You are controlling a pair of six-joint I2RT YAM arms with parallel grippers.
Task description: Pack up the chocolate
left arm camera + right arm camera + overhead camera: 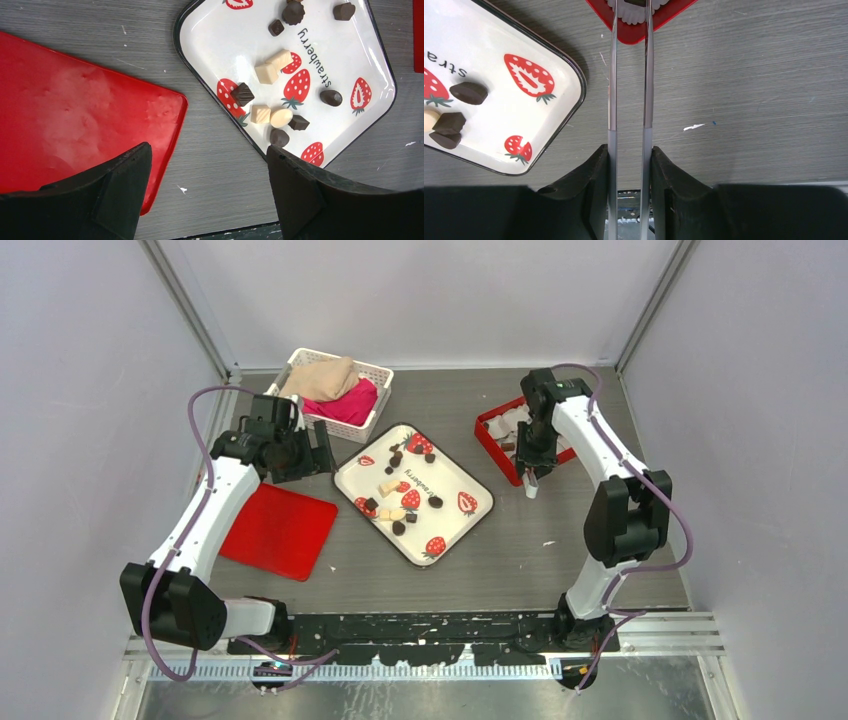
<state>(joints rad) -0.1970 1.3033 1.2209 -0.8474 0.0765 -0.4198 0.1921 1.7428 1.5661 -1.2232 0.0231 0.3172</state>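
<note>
The chocolate is several small dark lumps [242,93] on a white strawberry-print tray [470,480], mixed with a few cream pieces [266,73]. Three dark lumps also show in the right wrist view [469,92]. My right gripper [630,150] is shut on metal tongs [613,75]. The tong tips reach over a white paper cup in the red box [493,440], with something dark between them at the frame's top edge. In the top view this gripper [532,455] hangs at the box's near edge. My left gripper [207,150] is open and empty, above the table between the red lid [75,110] and the tray.
A white basket [372,422] with beige and pink cloths stands at the back left. The red lid [275,530] lies flat left of the tray. Grey walls and a metal frame close in the table.
</note>
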